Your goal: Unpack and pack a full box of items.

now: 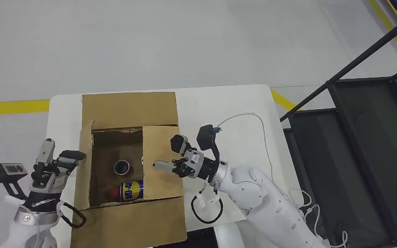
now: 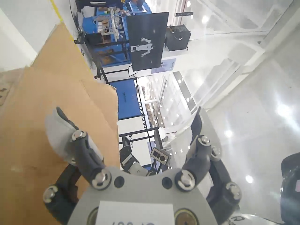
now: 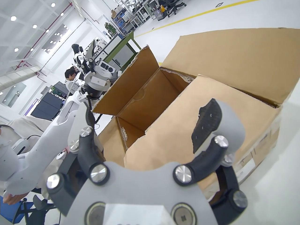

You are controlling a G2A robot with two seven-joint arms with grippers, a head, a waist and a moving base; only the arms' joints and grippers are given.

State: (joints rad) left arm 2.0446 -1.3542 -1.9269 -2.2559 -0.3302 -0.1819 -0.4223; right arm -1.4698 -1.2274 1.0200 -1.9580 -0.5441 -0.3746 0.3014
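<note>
An open cardboard box stands on the white table. Inside it lie a blue and yellow can with a red cap and a dark round item. The box's right flap leans inward over the opening. My right gripper hovers open just above that flap, which runs under its spread fingers; nothing is held. My left gripper is open and empty outside the box's left side, beside a raised flap. Across the box from the right wrist, the left gripper is visible.
The back flap and front flap lie folded outward on the table. A thin white cable arcs over the table to the right arm. A dark metal rack stands off the table's right edge.
</note>
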